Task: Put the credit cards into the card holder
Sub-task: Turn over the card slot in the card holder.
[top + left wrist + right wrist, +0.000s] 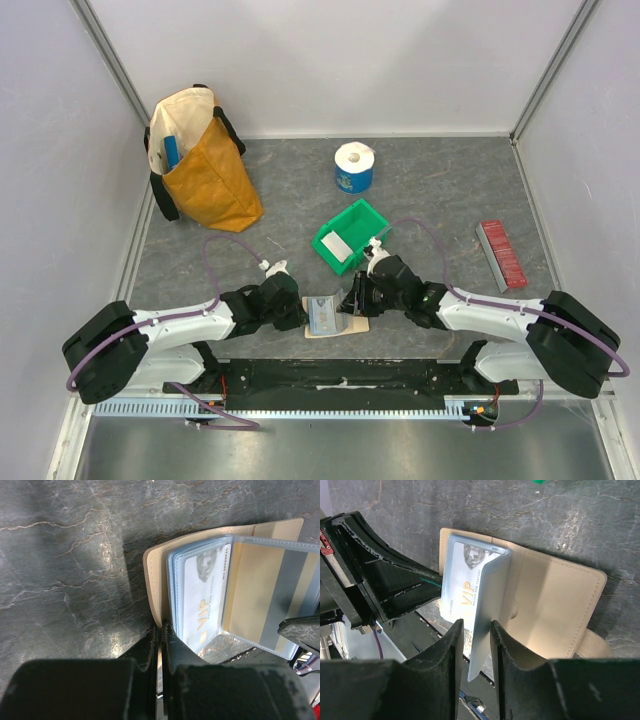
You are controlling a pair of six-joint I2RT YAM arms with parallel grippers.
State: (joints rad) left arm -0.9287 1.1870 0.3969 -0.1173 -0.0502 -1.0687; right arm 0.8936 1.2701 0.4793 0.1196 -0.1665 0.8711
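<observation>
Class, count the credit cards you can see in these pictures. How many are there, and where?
2: a white card in the green bin, a VIP card sleeved in the card holder. Others may be hidden.

1. "VIP", gold capitals, on the white card (200,605) in a clear pocket of the holder (155,575). Left wrist view: just ahead of the left gripper (161,642), slightly to its right, with the letters running away from the fingertips.
2. Same "VIP" in the right wrist view: card (465,587) just ahead of the right gripper (476,640).
3. Small print line beside "VIP", on the side nearer the right gripper: too blurred to read.
4. Fine line along the card edge far from the left gripper: starts "NO", digits not legible.
5. Blue label on roll (353,168), well beyond both grippers: unreadable.
</observation>
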